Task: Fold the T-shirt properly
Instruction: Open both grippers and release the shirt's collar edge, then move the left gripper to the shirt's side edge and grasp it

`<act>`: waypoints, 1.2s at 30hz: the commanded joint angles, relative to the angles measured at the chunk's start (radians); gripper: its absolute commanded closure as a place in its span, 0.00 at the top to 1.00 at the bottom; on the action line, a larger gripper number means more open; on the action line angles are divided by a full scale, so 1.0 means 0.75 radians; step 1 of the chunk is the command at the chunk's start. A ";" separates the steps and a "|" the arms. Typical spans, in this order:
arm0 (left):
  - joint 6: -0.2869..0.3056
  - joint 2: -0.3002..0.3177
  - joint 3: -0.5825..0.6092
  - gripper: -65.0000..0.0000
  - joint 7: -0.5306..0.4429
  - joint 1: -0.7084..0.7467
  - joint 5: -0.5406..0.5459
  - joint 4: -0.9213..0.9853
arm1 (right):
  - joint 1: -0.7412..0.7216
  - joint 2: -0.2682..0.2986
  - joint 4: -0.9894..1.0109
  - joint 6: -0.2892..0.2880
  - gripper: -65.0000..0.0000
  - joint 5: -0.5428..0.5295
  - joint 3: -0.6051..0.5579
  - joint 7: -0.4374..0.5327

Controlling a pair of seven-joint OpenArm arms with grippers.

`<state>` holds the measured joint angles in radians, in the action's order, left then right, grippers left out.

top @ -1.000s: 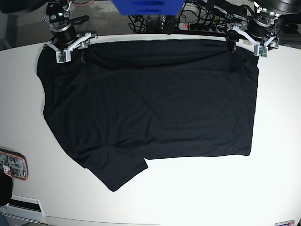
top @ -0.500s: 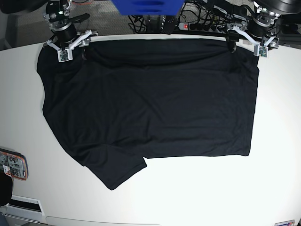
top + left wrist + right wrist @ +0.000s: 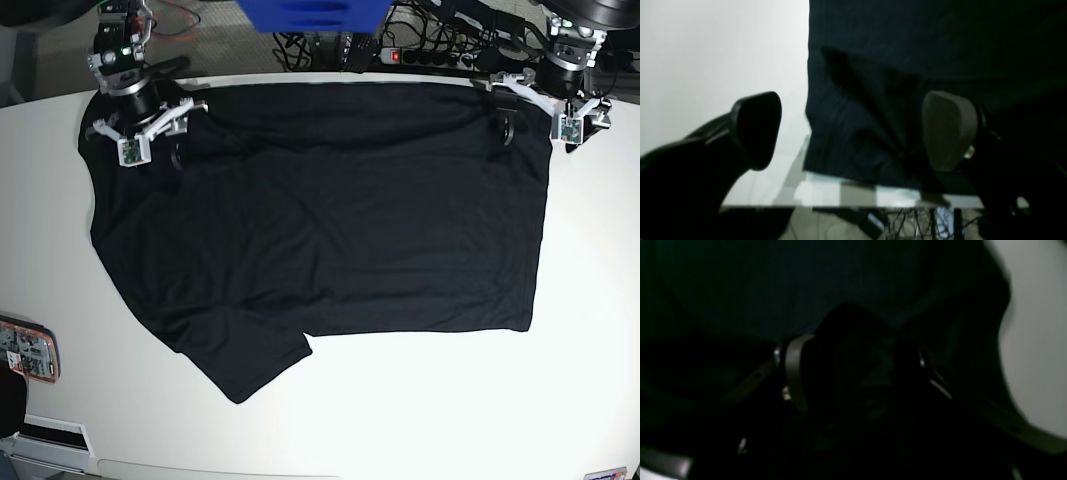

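**Mia:** What is hard to see?

**Ben:** The right wrist view is almost all dark. The T-shirt [image 3: 846,280] fills it, and only one pale finger [image 3: 795,373] of the right gripper [image 3: 853,373] shows well. The other finger is lost in the black. There is a dark lump of cloth between the two fingers, but I cannot tell if they squeeze it.

**Mia:** And from above?

**Ben:** The right gripper [image 3: 150,140] sits over the far left corner of the T-shirt [image 3: 320,220], with its fingers spread apart. I still cannot tell if cloth is pinched (black on black).

**Mia:** What about the other one?

**Ben:** The left gripper [image 3: 853,133] is wide open. One finger [image 3: 756,130] hangs over the bare white table [image 3: 706,50]. The other finger [image 3: 948,130] is over the cloth. The side edge of the T-shirt [image 3: 907,50] runs between them, and nothing is held.

**Mia:** Where is the T-shirt?

**Ben:** It lies spread flat on the table [image 3: 420,400]. One sleeve sticks out toward the near left. Its far edge lies along the far rim of the table.

**Mia:** Is anything cut off?

**Ben:** Yes. A blue box [image 3: 312,14] at the top is cut by the edge, so I cannot see inside it. An orange thing [image 3: 28,350] is half out of the picture at the left. Cables and a power strip [image 3: 425,55] lie behind the table.
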<state>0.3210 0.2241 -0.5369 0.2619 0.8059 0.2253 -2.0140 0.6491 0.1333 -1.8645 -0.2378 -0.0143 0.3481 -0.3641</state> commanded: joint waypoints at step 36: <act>0.011 0.177 0.191 1.00 0.775 -1.593 -0.250 0.774 | -0.431 0.018 -0.119 -0.001 0.52 -0.002 -0.441 -0.250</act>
<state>0.3325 0.3401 -0.3897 0.8581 -0.3645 0.0353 -1.4124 0.3328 0.1421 -1.9308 -0.2409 -0.0067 0.0154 -0.5823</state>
